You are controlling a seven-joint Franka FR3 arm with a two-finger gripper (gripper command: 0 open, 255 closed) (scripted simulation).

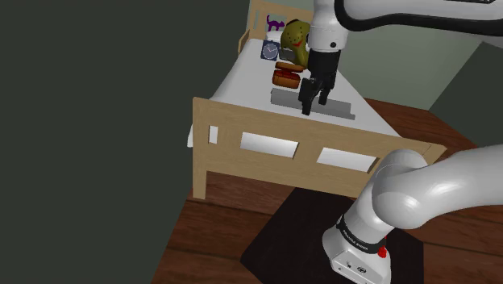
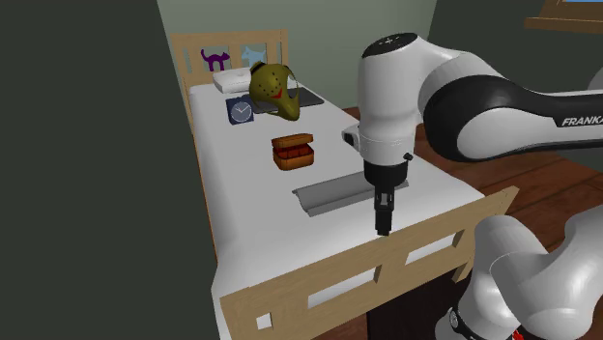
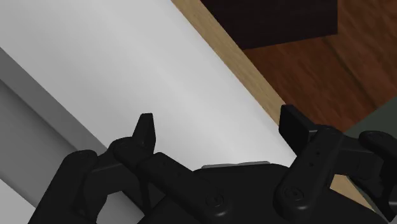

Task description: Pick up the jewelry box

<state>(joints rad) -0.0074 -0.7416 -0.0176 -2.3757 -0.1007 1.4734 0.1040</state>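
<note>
- Reddish-brown jewelry box (image 2: 293, 152) sits open on the white bed (image 2: 251, 222), beside a flat grey piece (image 2: 333, 190).
- Black gripper (image 2: 384, 230) hangs near the footboard, across the grey piece from the box and apart from it.
- Its fingers (image 3: 146, 130) are spread, holding nothing.

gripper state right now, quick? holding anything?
Gripper: open, holding nothing. The jewelry box sits apart from it on the bed.
</note>
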